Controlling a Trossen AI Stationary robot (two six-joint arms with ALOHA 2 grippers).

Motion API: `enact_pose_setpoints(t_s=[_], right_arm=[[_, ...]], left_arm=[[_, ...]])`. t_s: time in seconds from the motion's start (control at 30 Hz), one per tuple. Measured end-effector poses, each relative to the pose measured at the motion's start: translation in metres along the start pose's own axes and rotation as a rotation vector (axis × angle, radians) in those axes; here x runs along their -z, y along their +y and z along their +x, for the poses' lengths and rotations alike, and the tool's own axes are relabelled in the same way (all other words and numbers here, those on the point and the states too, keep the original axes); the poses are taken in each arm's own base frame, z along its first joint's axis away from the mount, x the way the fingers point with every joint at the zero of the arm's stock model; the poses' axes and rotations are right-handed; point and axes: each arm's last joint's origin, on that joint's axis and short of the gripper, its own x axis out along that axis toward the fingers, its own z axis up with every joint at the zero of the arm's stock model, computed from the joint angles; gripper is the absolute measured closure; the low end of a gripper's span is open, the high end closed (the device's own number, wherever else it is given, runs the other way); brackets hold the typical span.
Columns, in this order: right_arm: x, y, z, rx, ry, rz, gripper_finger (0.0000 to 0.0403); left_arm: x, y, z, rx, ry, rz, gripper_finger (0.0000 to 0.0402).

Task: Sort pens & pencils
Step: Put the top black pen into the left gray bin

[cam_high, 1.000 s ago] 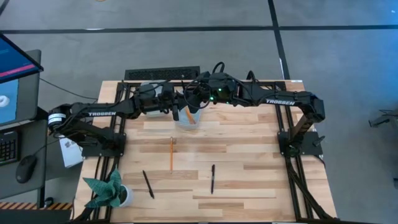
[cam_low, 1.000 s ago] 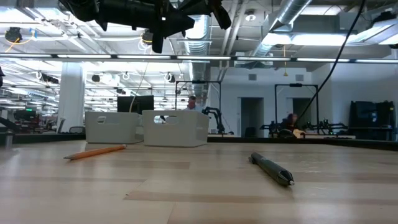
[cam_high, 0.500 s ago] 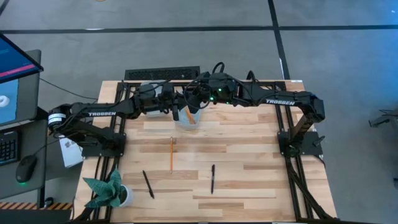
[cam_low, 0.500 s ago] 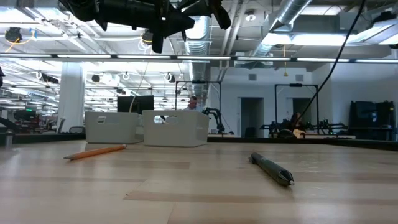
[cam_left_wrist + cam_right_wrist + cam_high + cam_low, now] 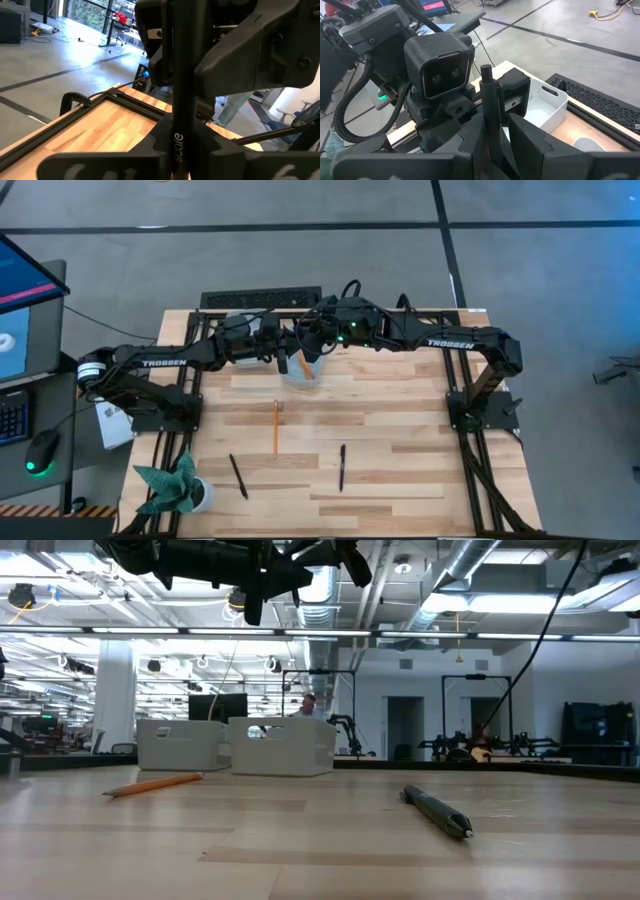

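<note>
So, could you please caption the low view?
A pencil and a pen lie on the table before two white bins.

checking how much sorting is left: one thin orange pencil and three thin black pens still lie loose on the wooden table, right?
Not quite: only two thin black pens lie loose on the wooden table, one near the front left and one near the middle. The high view shows this. One thin orange pencil does lie loose there.

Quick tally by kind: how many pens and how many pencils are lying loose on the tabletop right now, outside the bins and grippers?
Pens: 2
Pencils: 1
Total: 3
</note>
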Motion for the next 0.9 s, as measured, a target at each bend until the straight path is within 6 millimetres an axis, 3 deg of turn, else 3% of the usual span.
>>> enact_pose_setpoints(t_s=[0.33,0.53,0.9], right_arm=[[0.0009,-0.0004,0.0,0.004,0.009,-0.002,0.0291],[0.0008,-0.0005,0.0,0.004,0.009,-0.002,0.029],[0.0015,-0.0008,0.0,0.007,0.016,-0.003,0.029]], left_arm=[[0.0011,0.0004,-0.0001,-0.006,0.011,-0.005,0.0369],[0.0036,0.0019,-0.0002,-0.035,0.032,-0.002,0.0391],[0.0075,0.0056,-0.0007,-0.096,0.065,-0.001,0.0391]])
